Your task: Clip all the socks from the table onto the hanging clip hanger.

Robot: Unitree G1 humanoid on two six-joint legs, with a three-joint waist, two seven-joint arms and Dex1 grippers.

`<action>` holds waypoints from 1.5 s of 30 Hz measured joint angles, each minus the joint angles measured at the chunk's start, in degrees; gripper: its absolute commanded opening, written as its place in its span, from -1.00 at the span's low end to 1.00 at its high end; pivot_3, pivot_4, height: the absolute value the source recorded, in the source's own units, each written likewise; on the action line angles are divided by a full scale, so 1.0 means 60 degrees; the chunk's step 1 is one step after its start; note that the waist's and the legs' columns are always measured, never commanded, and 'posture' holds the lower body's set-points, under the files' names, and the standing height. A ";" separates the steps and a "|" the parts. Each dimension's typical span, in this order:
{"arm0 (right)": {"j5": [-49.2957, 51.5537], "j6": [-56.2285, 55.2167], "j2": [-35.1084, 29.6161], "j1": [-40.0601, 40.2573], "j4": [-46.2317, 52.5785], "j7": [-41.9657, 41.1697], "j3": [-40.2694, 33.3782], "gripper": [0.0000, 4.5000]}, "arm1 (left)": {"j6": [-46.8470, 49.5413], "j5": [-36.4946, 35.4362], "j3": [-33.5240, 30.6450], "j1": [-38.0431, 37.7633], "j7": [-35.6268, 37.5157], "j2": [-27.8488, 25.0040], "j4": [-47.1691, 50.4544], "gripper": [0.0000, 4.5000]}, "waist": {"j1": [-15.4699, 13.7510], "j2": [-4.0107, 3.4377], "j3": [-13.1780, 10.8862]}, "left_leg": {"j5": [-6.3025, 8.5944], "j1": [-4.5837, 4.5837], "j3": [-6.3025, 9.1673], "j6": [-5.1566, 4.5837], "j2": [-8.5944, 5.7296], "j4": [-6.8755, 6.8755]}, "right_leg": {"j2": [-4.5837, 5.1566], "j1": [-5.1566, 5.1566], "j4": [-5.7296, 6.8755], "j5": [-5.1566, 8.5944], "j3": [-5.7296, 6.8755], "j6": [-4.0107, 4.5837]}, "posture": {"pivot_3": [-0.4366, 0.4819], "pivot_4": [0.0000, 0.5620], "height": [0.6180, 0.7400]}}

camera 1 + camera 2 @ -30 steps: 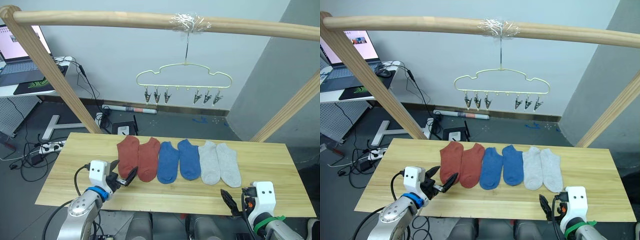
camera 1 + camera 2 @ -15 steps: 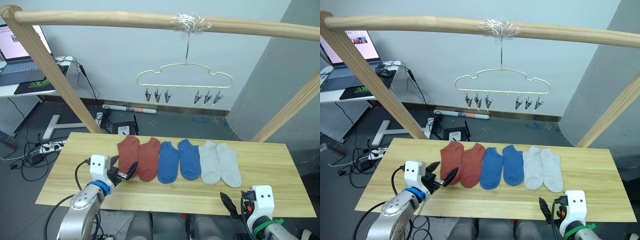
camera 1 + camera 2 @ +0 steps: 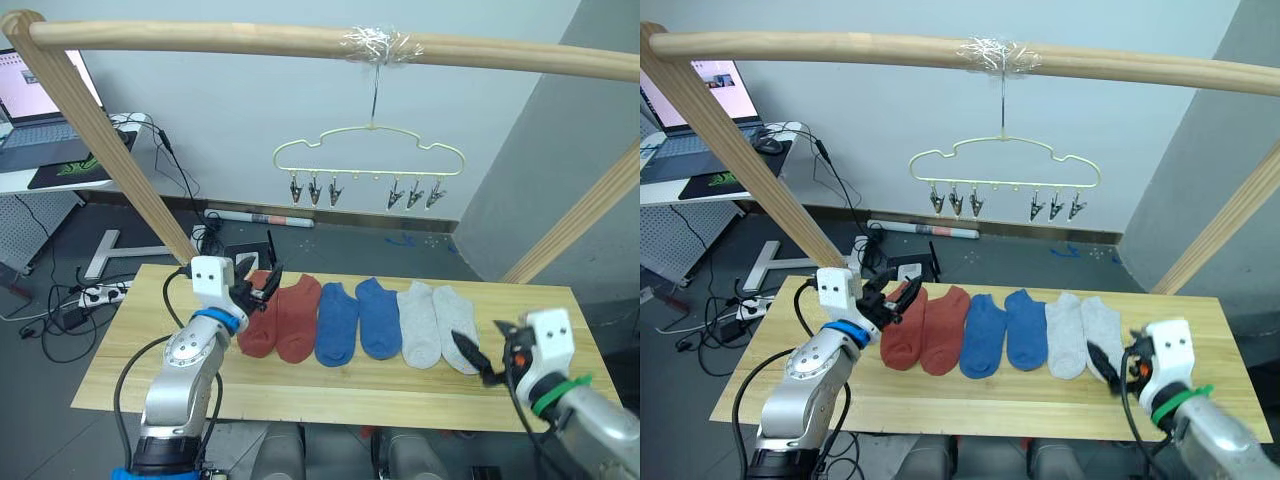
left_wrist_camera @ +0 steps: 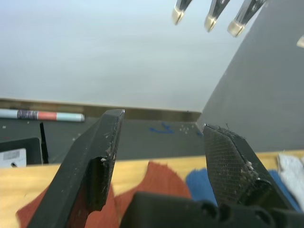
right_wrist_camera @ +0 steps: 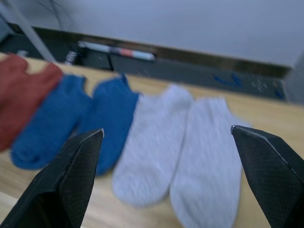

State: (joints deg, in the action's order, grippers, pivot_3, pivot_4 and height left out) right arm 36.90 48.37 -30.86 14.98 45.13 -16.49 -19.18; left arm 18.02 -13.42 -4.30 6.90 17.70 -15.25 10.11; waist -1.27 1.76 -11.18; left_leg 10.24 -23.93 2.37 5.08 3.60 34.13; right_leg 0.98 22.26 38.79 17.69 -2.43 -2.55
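Pale wood planks make up the surface (image 3: 540,310), and all six socks lie flat on it in a row: two rust-red socks (image 3: 280,315), two blue socks (image 3: 358,320), two light grey socks (image 3: 437,325). Overhead, the clip hanger (image 3: 368,160) hangs from the wooden pole (image 3: 300,40) with every silver clip (image 3: 313,190) bare. So nothing has been clipped yet; the whole job remains, six socks to lift and pin.

On the robot's left, the left pincer (image 3: 262,284) hovers right over the far end of the nearest red sock, its black fingers (image 4: 95,161) apart with nothing between them. On the other side, the right pincer (image 3: 478,360) sits just beside the outermost grey sock, fingers (image 5: 71,180) spread wide, also empty.

Neither pincer is actually touching cloth; the left one stands well above the sock. The right pincer's tips are blurred in the head views, and the red socks' heels are partly covered by the left arm.
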 measured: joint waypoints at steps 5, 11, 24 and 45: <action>0.1649 0.1104 -0.1655 -0.2107 0.0031 -0.0365 -0.0872 1.00 | 0.0033 0.0315 0.0099 0.0852 -0.0522 0.0343 -0.0454 0.32 | 0.0000 0.0015 -0.0008 | 0.0000 -0.0004 0.0007 0.0000 -0.0001 0.0004 | -0.0006 -0.0004 -0.0002 -0.0004 0.0003 -0.0005 | 0.05 -0.38 1.00; 0.2569 0.1650 -0.2457 -0.3553 -0.0113 -0.0407 -0.0865 1.00 | 0.0015 0.0406 0.0096 0.1749 -0.0763 0.0651 -0.1014 0.32 | 0.0001 0.0022 -0.0012 | 0.0000 -0.0013 0.0010 -0.0001 -0.0004 0.0015 | -0.0008 -0.0002 -0.0001 -0.0008 0.0002 -0.0006 | 0.03 -0.35 1.00; 0.3451 0.2024 -0.2758 -0.4894 -0.0271 0.0104 -0.0483 1.00 | -0.0170 0.0789 0.0247 0.3002 -0.1239 0.1044 -0.1901 -0.07 | 0.0101 0.0047 -0.0041 | 0.0000 -0.0013 0.0013 -0.0001 -0.0003 0.0031 | -0.0011 -0.0003 0.0013 -0.0011 0.0001 -0.0015 | -0.04 -0.27 1.00; 0.4571 0.2050 -0.3037 -0.4597 0.0032 0.1265 -0.0466 1.00 | -0.1596 0.1200 0.0162 0.5244 -0.1973 0.1470 -0.4695 -0.07 | 0.0256 0.0064 -0.0115 | 0.0000 -0.0024 0.0018 -0.0001 -0.0002 0.0033 | -0.0016 0.0000 0.0010 -0.0011 0.0001 -0.0020 | -0.15 -0.22 1.00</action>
State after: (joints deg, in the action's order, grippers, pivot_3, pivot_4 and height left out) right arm 64.32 60.67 -49.08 -12.60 45.32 -8.90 -21.97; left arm 8.45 -6.22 -3.33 38.37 5.86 -6.43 -18.06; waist 0.27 2.14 -11.87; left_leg 10.24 -24.07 2.48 5.08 3.58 34.33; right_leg 0.88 22.26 38.85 17.63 -2.42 -2.67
